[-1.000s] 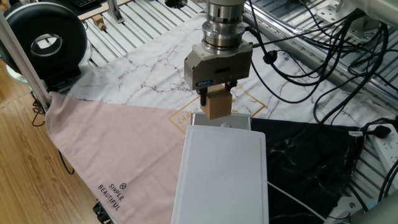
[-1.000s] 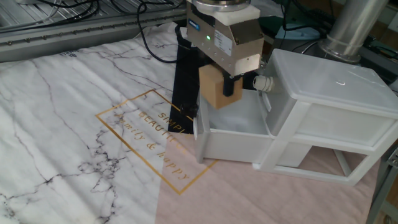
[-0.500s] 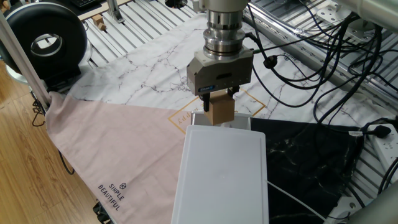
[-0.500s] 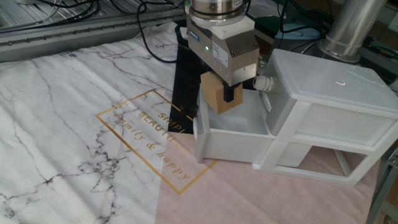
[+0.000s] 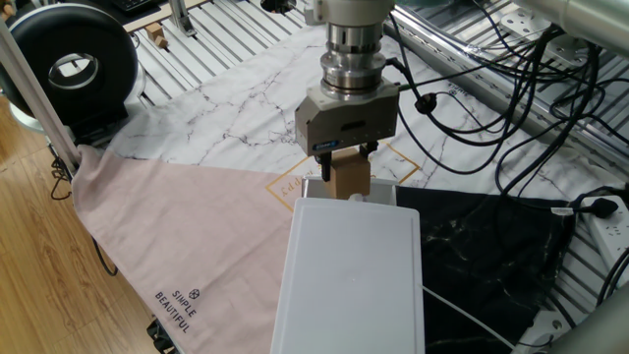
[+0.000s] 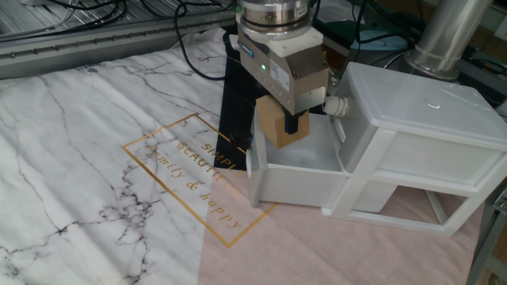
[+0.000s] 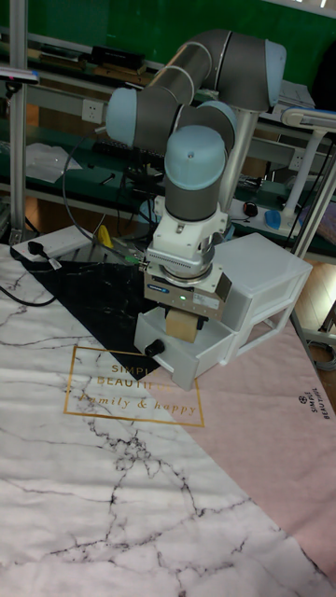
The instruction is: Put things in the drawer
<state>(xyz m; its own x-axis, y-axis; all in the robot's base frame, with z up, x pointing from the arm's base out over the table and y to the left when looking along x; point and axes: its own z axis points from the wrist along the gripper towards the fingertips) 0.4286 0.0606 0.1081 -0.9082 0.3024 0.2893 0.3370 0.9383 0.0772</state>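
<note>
My gripper (image 5: 346, 169) is shut on the light-brown wooden cube (image 5: 349, 181) and holds it upright just over the drawer. The drawer is the lower tray (image 6: 305, 176) of a white plastic unit (image 6: 420, 131); it is pulled out and open at the top. In the other fixed view the cube (image 6: 272, 131) hangs in the gripper (image 6: 280, 127) over the tray's far corner, with its lower edge near the rim. The tall fixed view shows the cube (image 7: 181, 325) in the gripper (image 7: 184, 315) above the drawer front (image 7: 182, 359) and its dark knob (image 7: 155, 348).
A round black device (image 5: 69, 64) stands at the back left. Black cables (image 5: 491, 108) and a white power strip (image 5: 614, 231) lie to the right. Marble, pink and black cloths (image 5: 197, 216) cover the table. A metal post (image 6: 447, 36) rises behind the unit.
The gripper, still holding the cube, has come down a little, and the cube still hangs over the open tray.
</note>
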